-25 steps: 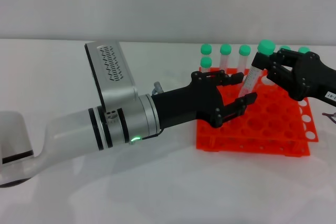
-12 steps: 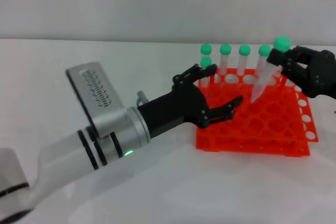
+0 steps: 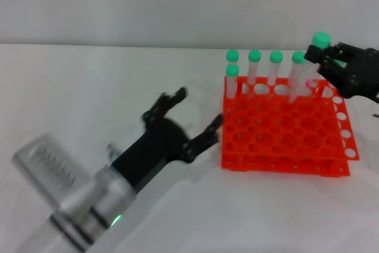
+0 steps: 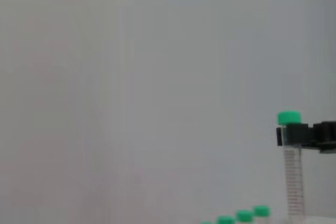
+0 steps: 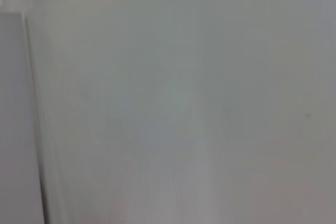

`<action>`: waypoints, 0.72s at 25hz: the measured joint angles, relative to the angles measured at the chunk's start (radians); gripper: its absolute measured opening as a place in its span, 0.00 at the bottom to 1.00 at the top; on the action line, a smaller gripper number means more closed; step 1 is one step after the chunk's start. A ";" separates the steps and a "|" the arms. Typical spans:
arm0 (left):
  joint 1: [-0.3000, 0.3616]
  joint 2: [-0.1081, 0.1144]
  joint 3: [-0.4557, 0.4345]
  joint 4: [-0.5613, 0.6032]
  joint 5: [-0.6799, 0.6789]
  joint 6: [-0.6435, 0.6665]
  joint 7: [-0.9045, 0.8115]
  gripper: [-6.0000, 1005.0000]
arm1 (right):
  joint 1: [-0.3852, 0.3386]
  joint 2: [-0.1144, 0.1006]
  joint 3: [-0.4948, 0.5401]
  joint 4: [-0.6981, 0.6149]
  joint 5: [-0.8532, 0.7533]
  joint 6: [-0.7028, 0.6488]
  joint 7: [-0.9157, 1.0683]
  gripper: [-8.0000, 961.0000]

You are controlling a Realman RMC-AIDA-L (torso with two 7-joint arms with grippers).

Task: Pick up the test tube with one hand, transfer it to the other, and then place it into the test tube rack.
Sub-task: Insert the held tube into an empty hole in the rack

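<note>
My right gripper (image 3: 324, 58) is shut on the test tube (image 3: 321, 39) just below its green cap. It holds the tube tilted over the back right part of the orange test tube rack (image 3: 278, 159), with the tip close to the rack's top. The tube (image 4: 294, 177) and the right gripper's black fingers (image 4: 310, 134) also show in the left wrist view. My left gripper (image 3: 198, 111) is open and empty, with its fingers spread, well above the table to the left of the rack.
Several other green-capped tubes (image 3: 254, 57) stand in the rack's back row, and one (image 3: 232, 70) stands at its back left corner. The rack sits on a white table (image 3: 89, 99). The right wrist view shows only a blank pale surface.
My left gripper has drawn back to the left and downward, away from the rack. My right gripper has carried the tube right and back, toward the rack's back right part.
</note>
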 joint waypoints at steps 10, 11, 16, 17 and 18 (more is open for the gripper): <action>0.254 0.010 -0.256 -0.027 0.068 0.090 0.111 0.88 | 0.120 0.008 0.000 0.145 0.037 -0.122 -0.144 0.22; 0.263 0.010 -0.266 -0.025 0.066 0.090 0.111 0.88 | 0.130 0.008 0.000 0.159 0.047 -0.135 -0.160 0.22; 0.316 0.014 -0.332 -0.013 0.063 0.094 0.111 0.88 | 0.206 0.008 0.004 0.255 0.076 -0.213 -0.268 0.22; 0.324 0.015 -0.342 -0.007 0.063 0.095 0.111 0.88 | 0.221 0.008 0.005 0.280 0.087 -0.224 -0.298 0.22; 0.327 0.015 -0.345 -0.003 0.063 0.095 0.110 0.88 | 0.227 0.008 0.005 0.292 0.095 -0.230 -0.315 0.22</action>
